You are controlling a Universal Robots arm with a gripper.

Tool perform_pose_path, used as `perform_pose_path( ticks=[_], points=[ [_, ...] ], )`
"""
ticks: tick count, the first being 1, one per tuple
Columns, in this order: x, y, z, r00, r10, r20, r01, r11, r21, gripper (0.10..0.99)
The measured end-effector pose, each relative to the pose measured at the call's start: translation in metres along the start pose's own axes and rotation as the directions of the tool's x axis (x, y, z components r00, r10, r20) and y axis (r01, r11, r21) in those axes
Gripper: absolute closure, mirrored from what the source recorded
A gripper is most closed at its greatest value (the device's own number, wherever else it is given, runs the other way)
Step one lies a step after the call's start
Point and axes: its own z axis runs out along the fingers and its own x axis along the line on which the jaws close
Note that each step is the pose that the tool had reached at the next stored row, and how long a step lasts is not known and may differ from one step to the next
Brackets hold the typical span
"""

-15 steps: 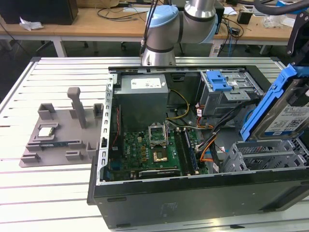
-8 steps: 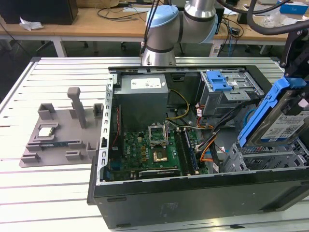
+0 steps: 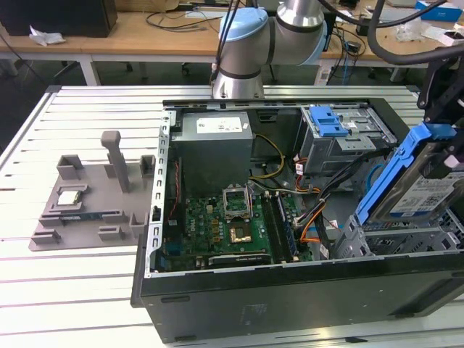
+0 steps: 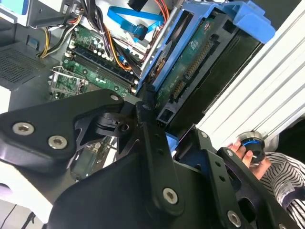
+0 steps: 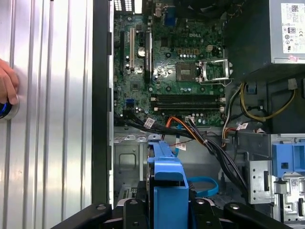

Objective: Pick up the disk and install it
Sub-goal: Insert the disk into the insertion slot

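Disk (image 3: 428,190): blue-framed silver drive, tilted, raised above the metal drive cage (image 3: 406,239) at the open computer case's (image 3: 290,290) end on the exterior view's right. Gripper (image 4: 159,126): jaws clenched on the disk. Case rests on slatted worktop (image 3: 72,290).

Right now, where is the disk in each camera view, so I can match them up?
Exterior view: the disk is tilted at the exterior view's right, over the case's drive cage, with the gripper at its raised end.
Second wrist view: the disk, circuit-board side showing, beyond the gripper's dark linkage.
First wrist view: its blue frame end, edge-on.
Shared landmark: the motherboard's CPU socket.
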Motion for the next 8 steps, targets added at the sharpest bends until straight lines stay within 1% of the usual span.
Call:
perform_pose_path(
  ticks=[3,6,8],
  points=[
    [0.0006,-0.0004,0.0065,1.0000,0.000,-0.0007,0.000,1.0000,0.000,0.718],
    [0.0008,-0.0006,0.0111,1.0000,0.000,-0.0005,0.000,1.0000,-0.001,0.718],
    [0.0010,-0.0010,0.0158,1.0000,0.000,-0.0005,0.000,1.0000,-0.002,0.718]
  ],
)
